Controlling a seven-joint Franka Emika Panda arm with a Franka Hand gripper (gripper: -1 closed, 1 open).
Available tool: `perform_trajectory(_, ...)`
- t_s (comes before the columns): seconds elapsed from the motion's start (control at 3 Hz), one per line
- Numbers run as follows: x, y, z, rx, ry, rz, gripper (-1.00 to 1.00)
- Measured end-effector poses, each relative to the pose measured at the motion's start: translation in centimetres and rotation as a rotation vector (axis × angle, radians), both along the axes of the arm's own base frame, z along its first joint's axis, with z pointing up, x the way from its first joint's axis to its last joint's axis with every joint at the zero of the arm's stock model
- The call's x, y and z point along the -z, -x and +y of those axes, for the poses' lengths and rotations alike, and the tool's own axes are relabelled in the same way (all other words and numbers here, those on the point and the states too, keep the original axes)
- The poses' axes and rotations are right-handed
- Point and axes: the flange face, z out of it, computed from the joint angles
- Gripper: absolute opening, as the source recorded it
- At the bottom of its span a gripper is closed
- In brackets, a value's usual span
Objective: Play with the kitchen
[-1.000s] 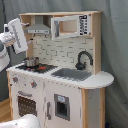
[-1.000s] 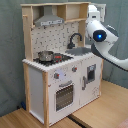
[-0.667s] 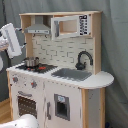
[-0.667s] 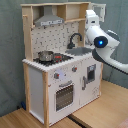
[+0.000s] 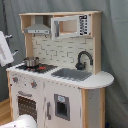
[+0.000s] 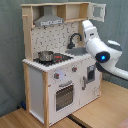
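Fingers are spread wide, not pressed together. In the second exterior view only the white arm [image 6: 102, 50] shows, curving in from the second exterior view's right, right beside the faucet [image 6: 74, 40] and sink [image 6: 79, 50]. The kitchen [image 5: 57, 75] stands upright in the middle of both exterior views, with a small pot [image 6: 45, 55] on the stove. Risk here: the arm's bulk is close to the counter [image 5: 100, 80] edge and faucet, and a careless swing could knock the faucet or shove the whole toy. Compared with a second ago, the arm has drifted toward the first exterior view's left edge.
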Motion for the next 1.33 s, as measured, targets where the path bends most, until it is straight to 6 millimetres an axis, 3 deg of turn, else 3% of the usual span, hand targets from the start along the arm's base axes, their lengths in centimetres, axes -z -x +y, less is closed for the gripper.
perform_trajectory(0.33,3.6,1.4,2.0,-0.007,0.093,0.034,1.00)
perform_trajectory(1.33,13.1,3.5,3.0,0.000,0.458,0.211,1.00)
